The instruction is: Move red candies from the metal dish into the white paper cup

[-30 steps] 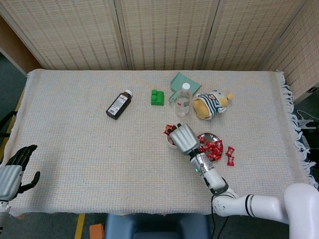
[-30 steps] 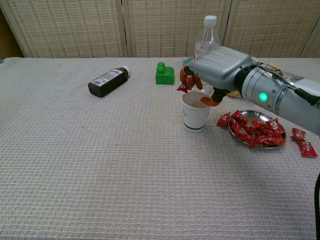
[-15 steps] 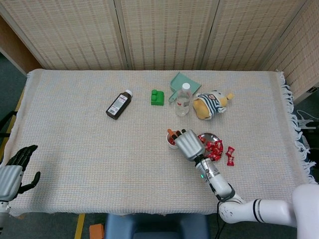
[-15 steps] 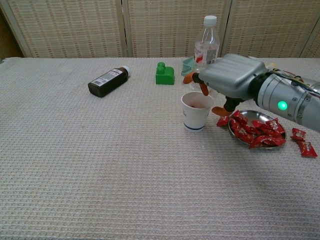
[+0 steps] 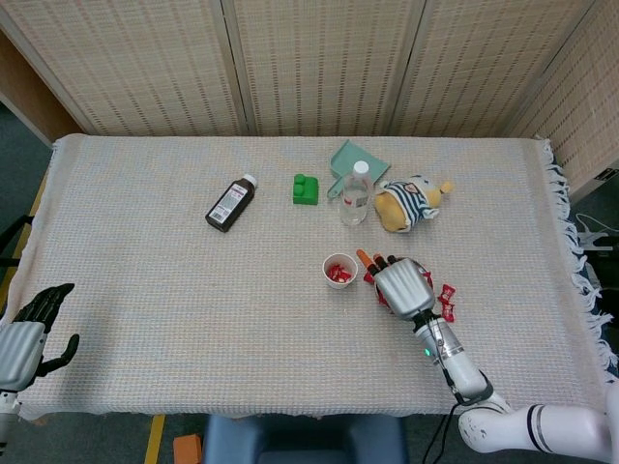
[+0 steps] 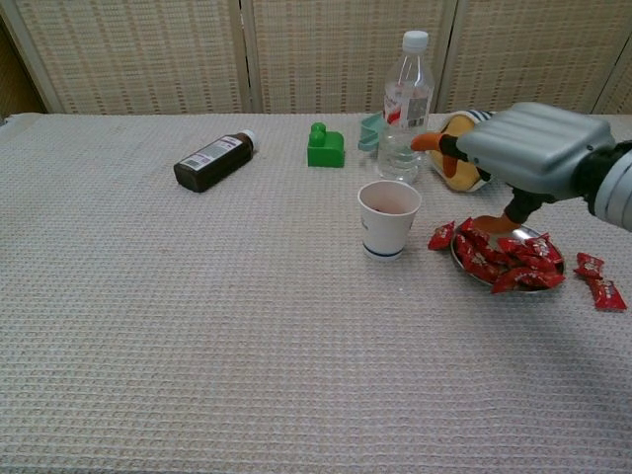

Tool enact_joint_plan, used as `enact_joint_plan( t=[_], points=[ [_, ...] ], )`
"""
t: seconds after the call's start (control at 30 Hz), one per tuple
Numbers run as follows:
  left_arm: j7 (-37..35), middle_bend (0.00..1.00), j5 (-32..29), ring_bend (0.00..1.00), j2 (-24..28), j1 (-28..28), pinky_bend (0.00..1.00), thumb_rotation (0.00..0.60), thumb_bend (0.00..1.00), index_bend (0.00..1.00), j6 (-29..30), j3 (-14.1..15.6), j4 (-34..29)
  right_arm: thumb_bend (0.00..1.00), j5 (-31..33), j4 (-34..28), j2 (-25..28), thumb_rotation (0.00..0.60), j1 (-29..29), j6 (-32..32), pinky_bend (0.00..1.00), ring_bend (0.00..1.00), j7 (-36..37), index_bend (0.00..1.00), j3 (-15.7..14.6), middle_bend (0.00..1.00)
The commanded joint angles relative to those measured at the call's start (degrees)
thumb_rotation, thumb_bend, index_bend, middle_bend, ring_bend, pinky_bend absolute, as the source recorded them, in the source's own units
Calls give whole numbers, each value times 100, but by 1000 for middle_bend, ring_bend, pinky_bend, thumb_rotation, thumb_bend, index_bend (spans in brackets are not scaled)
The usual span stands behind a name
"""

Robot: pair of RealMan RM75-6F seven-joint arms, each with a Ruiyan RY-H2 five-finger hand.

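The right hand (image 6: 528,148) hangs over the round metal dish (image 6: 541,284), palm down, its grey back up, orange-tipped fingers (image 6: 427,142) stretched forward and spread, nothing in its grasp; the thumb points down toward the dish. Its forearm runs off to the right of the dish in the chest view. Red wrapped candies (image 6: 499,261) lie heaped in the dish, one just off its left rim and two more on the woven worktop (image 6: 197,326) right of it. The white paper cup (image 6: 388,220) stands upright just left of the dish, red candies showing inside it in the head view. Far to the left of the dish, the black left hand (image 5: 29,329) sits at the worktop's edge, fingers apart, empty.
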Motion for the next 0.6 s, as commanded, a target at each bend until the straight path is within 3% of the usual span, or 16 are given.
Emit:
enact_joint_plan(
  t=[0.03,0.17,0.37,0.6],
  points=[
    [41,64,14,64,-14,-9,197,600,455,0,-7,5,-17,205,-44,47,128,600,-186,-14,744,378,91,52,-231,238],
    [94,66,18,65,-36,-34,198,600,454,0,-46,9,-29,187,-6,336,54,600,-307,-253,744,314,247,39,-407,204],
    [74,69,-2,67,-33,-44,198,600,455,0,-66,2,-17,185,-203,952,-277,600,-411,-362,725,184,535,39,-427,201],
    [15,76,-22,76,-16,-40,198,600,455,0,-71,0,3,185,-313,1384,-588,600,-463,-466,725,170,618,45,-374,201]
  ],
)
